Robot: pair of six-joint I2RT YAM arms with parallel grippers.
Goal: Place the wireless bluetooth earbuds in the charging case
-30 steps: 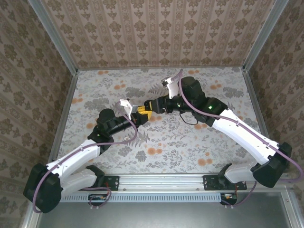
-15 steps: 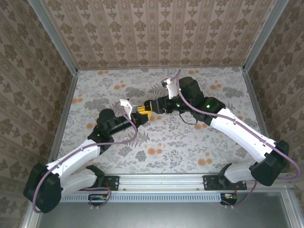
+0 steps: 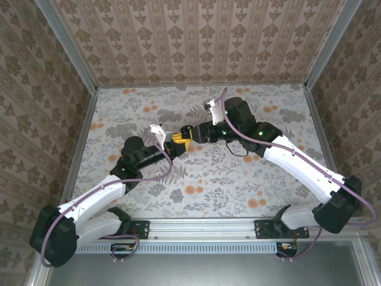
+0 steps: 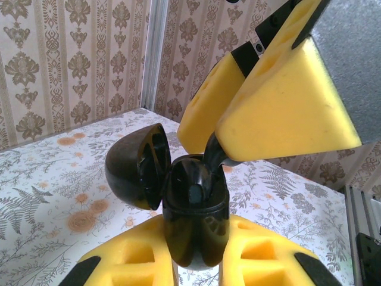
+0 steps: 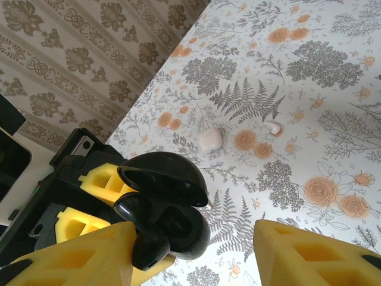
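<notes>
Left wrist view: charging case [image 4: 193,226], lid swung open to the left, clamped betw. the yellow pads of the left gripper [image 4: 196,262]. One black earbud [image 4: 213,152] sits at the case mouth, touching one finger of the right gripper [image 5: 196,256]. That gripper's fingers stand apart, w/ counter [image 5: 286,71] visible betw. them. Top view: both grippers meet above mid-counter. Two small white bits [image 5: 209,139] lie on the counter past the case.
</notes>
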